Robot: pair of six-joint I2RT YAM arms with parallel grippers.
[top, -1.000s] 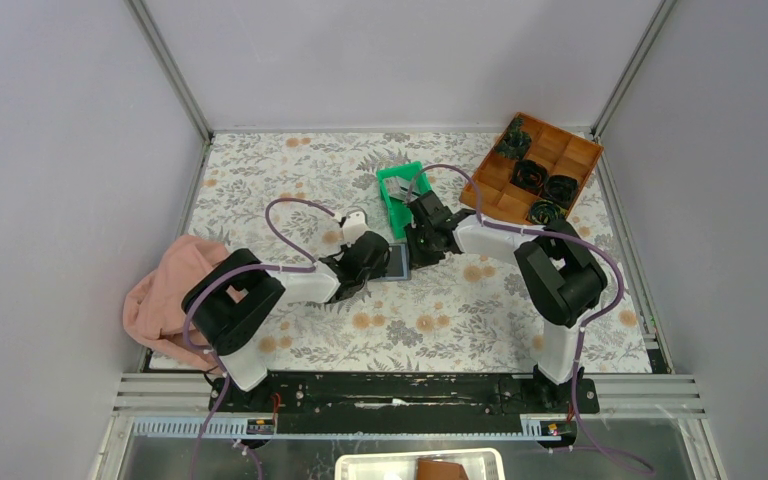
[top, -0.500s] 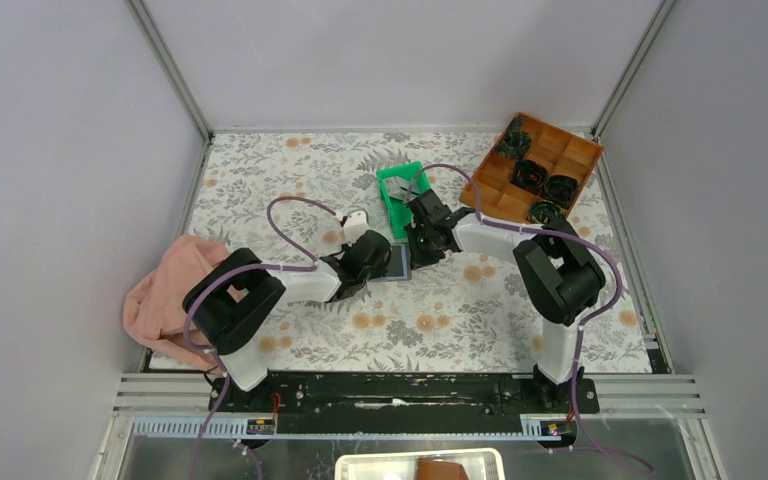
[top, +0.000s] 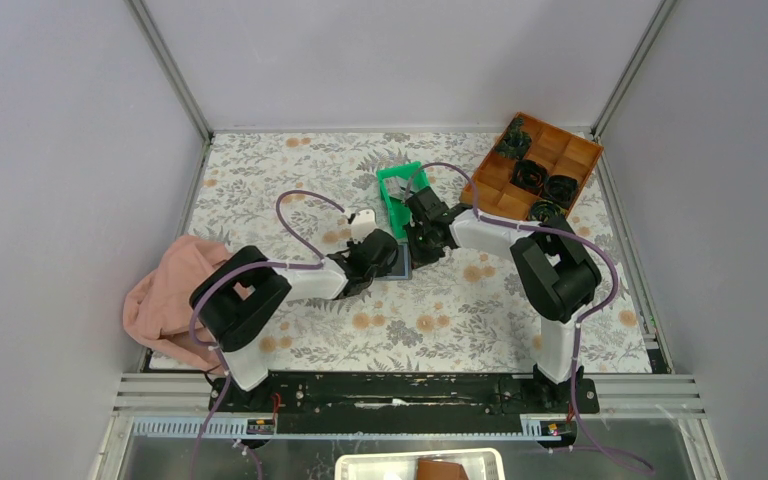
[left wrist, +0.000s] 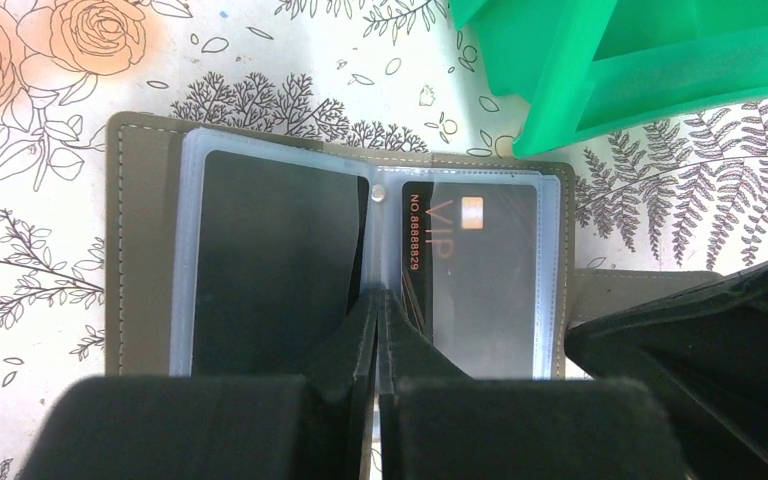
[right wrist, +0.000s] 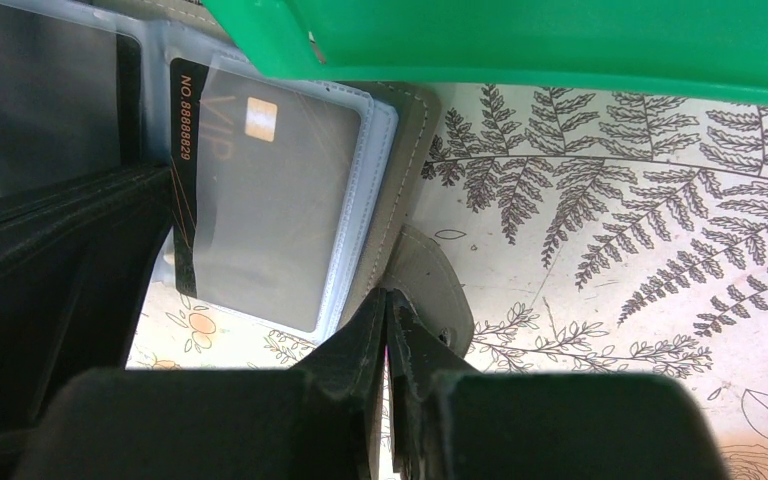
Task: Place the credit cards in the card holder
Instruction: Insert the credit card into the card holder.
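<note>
The card holder (left wrist: pixel 140 250) lies open on the floral table, a grey cover with clear sleeves. A dark credit card (left wrist: pixel 270 260) fills its left sleeve and a "VIP" card (left wrist: pixel 480 270) sits in the right one. My left gripper (left wrist: pixel 377 297) is shut, its tips pressed on the centre fold between the sleeves. My right gripper (right wrist: pixel 387 297) is closed on the right edge of the card holder (right wrist: pixel 405 190), by the clasp tab, next to the VIP card (right wrist: pixel 270 200). From above, both grippers meet over the card holder (top: pixel 398 264) and hide most of it.
A green plastic bin (top: pixel 397 195) stands just beyond the card holder, close over it in both wrist views (left wrist: pixel 640 70). A brown compartment tray (top: pixel 535 170) with dark items sits at the back right. A pink cloth (top: pixel 170 295) lies at the left edge.
The right gripper's jaws have closed onto the card holder's right edge. The left wrist has shifted slightly to the right, still shut.
</note>
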